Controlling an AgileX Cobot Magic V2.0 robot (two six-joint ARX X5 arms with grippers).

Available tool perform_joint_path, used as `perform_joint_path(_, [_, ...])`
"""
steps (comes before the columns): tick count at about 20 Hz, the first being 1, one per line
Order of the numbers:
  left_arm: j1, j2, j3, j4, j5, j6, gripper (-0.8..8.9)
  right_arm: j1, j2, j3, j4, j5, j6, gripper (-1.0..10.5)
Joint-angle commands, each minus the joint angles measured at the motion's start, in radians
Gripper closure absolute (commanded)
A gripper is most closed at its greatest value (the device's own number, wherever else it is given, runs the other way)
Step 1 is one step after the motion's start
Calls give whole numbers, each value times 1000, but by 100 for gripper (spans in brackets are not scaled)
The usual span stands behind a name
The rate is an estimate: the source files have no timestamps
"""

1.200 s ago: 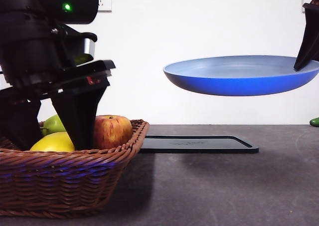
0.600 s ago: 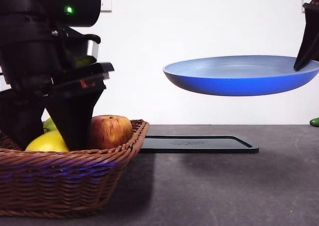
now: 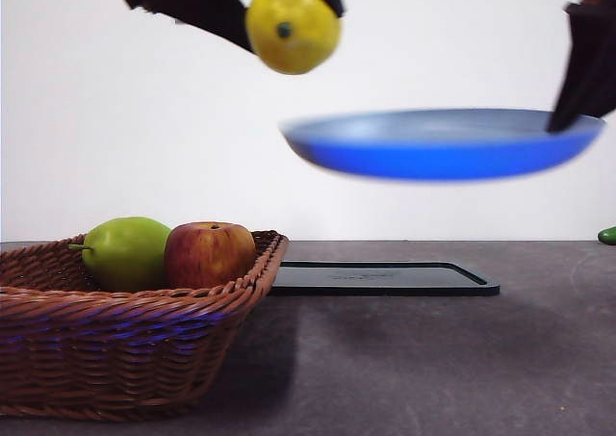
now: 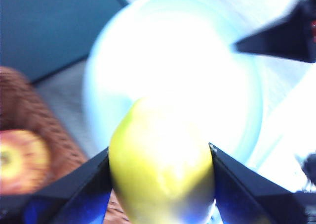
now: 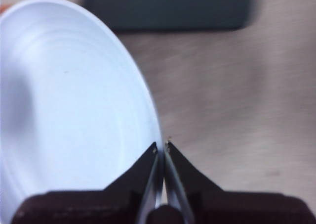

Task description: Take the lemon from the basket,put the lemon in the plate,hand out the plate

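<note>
My left gripper (image 3: 289, 3) is shut on the yellow lemon (image 3: 293, 24) and holds it high in the air, above the near-left rim of the plate. In the left wrist view the lemon (image 4: 160, 164) sits between my two jaws with the plate (image 4: 173, 66) below it. My right gripper (image 3: 577, 89) is shut on the rim of the blue plate (image 3: 443, 142) and holds it level above the table. In the right wrist view my right gripper (image 5: 161, 147) pinches the plate's (image 5: 69, 110) edge. The wicker basket (image 3: 125, 345) stands at the left.
A green pear (image 3: 127, 251) and a red-yellow apple (image 3: 207, 253) lie in the basket. A flat black tray (image 3: 385, 278) lies on the dark table (image 3: 433, 359) under the plate. A small green thing (image 3: 607, 235) shows at the right edge.
My left gripper has lifted the lemon out of the basket and carried it up and right, toward the plate. The plate has shifted a little left. The pear now shows fully.
</note>
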Motion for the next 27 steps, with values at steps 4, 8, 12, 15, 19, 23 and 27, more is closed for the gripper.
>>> perform_joint_path(4, [-105, 66, 11, 5, -98, 28, 600, 124, 9, 26, 10, -7, 57, 943])
perform_joint_path(8, [-139, 68, 11, -8, -139, 42, 594, 162, 9, 26, 10, -10, 82, 943])
perform_joint_path(12, [-139, 69, 11, -44, -140, 56, 578, 171, 9, 26, 10, -91, 90, 943])
perform_joint_path(15, [-139, 69, 11, -57, -161, 57, 487, 172, 9, 26, 6, -108, 90, 943])
perform_joint_path(19, [-142, 69, 11, -64, -161, 56, 434, 172, 14, 26, 6, -108, 89, 943])
perform_joint_path(23, [-142, 67, 18, -67, -161, 53, 435, 171, 72, 26, 6, -108, 89, 943])
perform_joint_path(27, [-142, 62, 80, -106, -161, 53, 437, 132, 161, 26, 57, -110, 82, 943])
